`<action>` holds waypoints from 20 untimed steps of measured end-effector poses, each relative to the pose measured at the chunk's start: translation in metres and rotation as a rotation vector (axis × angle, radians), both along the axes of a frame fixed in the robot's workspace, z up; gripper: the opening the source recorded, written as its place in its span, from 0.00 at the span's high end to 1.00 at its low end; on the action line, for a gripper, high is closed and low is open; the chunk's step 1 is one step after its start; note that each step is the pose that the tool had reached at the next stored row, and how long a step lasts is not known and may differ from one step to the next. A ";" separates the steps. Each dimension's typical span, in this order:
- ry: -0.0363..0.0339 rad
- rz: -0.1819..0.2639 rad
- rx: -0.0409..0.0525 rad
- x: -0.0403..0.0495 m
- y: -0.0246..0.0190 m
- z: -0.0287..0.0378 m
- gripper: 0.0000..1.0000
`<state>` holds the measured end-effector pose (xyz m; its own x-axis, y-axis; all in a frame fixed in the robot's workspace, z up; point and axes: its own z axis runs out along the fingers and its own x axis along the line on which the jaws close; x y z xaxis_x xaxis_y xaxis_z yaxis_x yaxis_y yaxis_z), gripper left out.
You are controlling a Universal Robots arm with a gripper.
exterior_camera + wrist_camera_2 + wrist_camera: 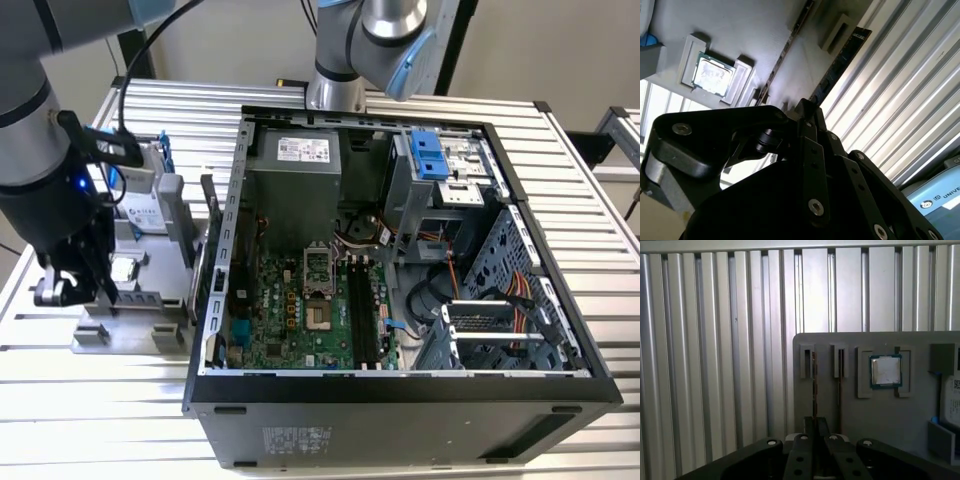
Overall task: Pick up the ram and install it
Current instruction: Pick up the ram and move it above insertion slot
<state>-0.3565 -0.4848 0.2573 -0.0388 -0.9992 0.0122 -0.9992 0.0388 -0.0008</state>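
The hand [815, 424] is pinched narrow on the ram [814, 385], which is lifted out of the grey holder's [865, 415] outermost slot, far from the holder's processor chip [885, 371]. I judge this the pick-up step. The stick is already free of that slot.

1. Exterior view: bright, even light from overhead, with soft shadows inside the computer case [400, 410].
2. Second wrist view: harsh glare on the ribbed table [920, 90]; the gripper [807, 107] is almost black.
3. First wrist view: dimmer and grey.
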 end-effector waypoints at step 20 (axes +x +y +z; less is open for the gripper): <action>-0.0001 0.000 0.0001 0.0000 0.0000 0.0115 1.00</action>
<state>-0.3564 -0.4848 0.2688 -0.0392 -0.9992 0.0121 -0.9992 0.0392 -0.0009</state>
